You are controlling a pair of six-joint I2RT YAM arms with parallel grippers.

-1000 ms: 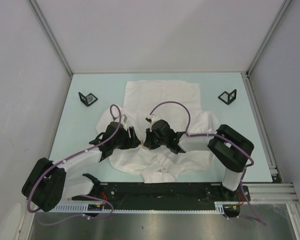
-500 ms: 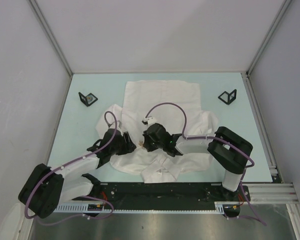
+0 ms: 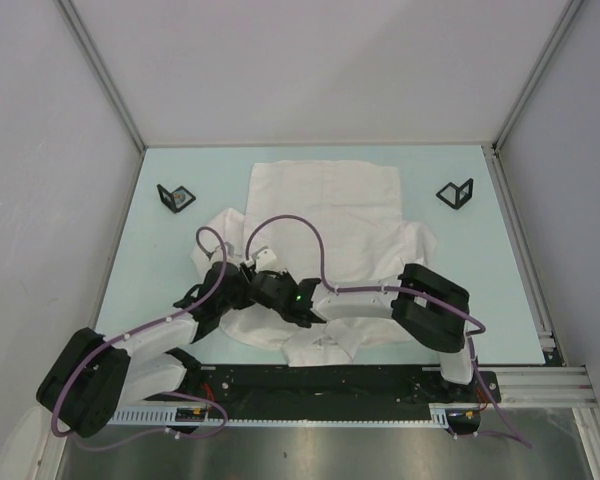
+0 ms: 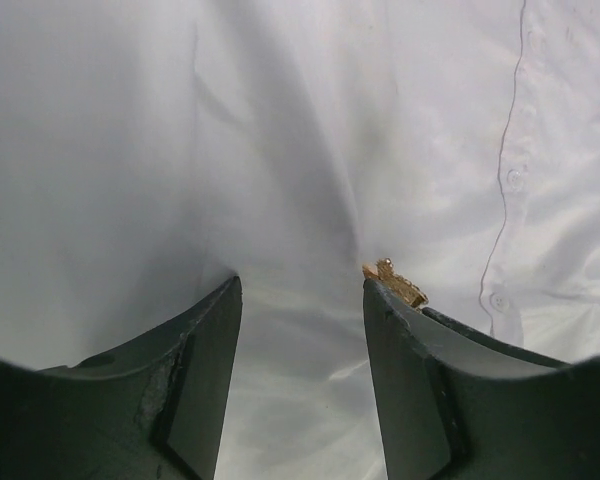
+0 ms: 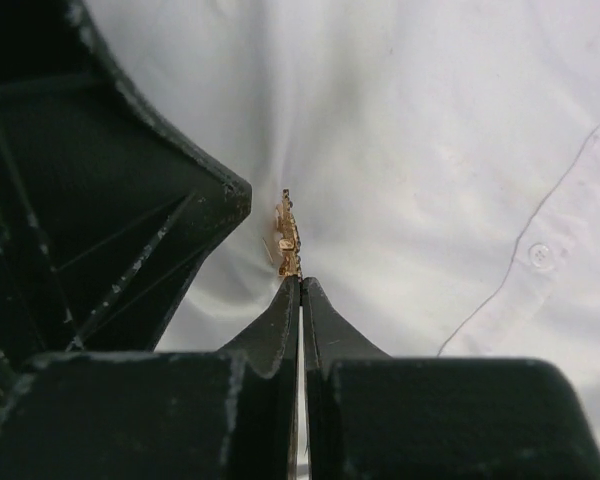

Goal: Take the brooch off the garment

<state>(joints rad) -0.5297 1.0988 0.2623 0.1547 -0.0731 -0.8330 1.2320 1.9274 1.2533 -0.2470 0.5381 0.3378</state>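
The garment (image 3: 325,200), a large white shirt, lies spread over the table's middle. Over its near-left part my two grippers meet tip to tip. The small gold brooch (image 5: 288,235) stands on edge against the fabric (image 5: 430,150), and my right gripper (image 5: 300,280) is shut on its lower end. In the left wrist view the brooch (image 4: 395,282) shows just past the right fingertip (image 4: 380,310). My left gripper (image 4: 300,285) is open, with only white cloth (image 4: 280,120) between its fingers. From above, the left gripper (image 3: 238,290) and right gripper (image 3: 263,290) hide the brooch.
Two small black triangular stands (image 3: 176,197) (image 3: 455,192) sit at the table's far left and far right. The shirt's button placket (image 4: 505,180) runs to the right of the brooch. Pale green tabletop (image 3: 160,260) shows on the shirt's left side.
My right gripper has turned almost in place, staying shut, and now meets the left one. The left gripper has stayed about in place, its jaws a little narrower.
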